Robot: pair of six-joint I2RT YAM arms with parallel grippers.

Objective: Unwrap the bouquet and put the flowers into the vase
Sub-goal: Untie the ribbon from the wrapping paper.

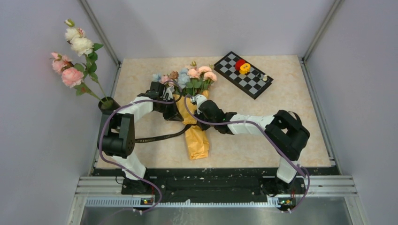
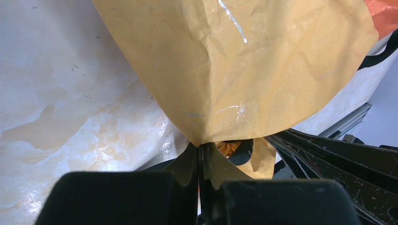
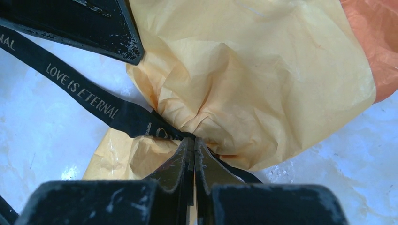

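Yellow paper [image 2: 225, 70] pinched by left gripper [image 2: 199, 150], ribbon [image 3: 94, 101] by right gripper [image 3: 193, 145]; draw both slowly away from bouquet [image 1: 196, 140].

The bouquet [image 1: 195, 119] lies flat near the middle of the table [image 1: 257, 147], still wrapped. Its orange-yellow crinkled paper [image 2: 234, 70] tapers toward the near edge, and its black ribbon [image 3: 94, 101], printed LOVE IS ETERNAL, meets the gathered waist and trails off to the left. The flowers [image 1: 195, 75], small pink, peach and pale-blue blooms over green leaves, fan out of the wrap's far end. The vase [image 1: 108, 104], a plain black cylinder, stands upright at the table's left edge, well apart from the bouquet, with tall pink and white roses [image 1: 72, 76] in it.
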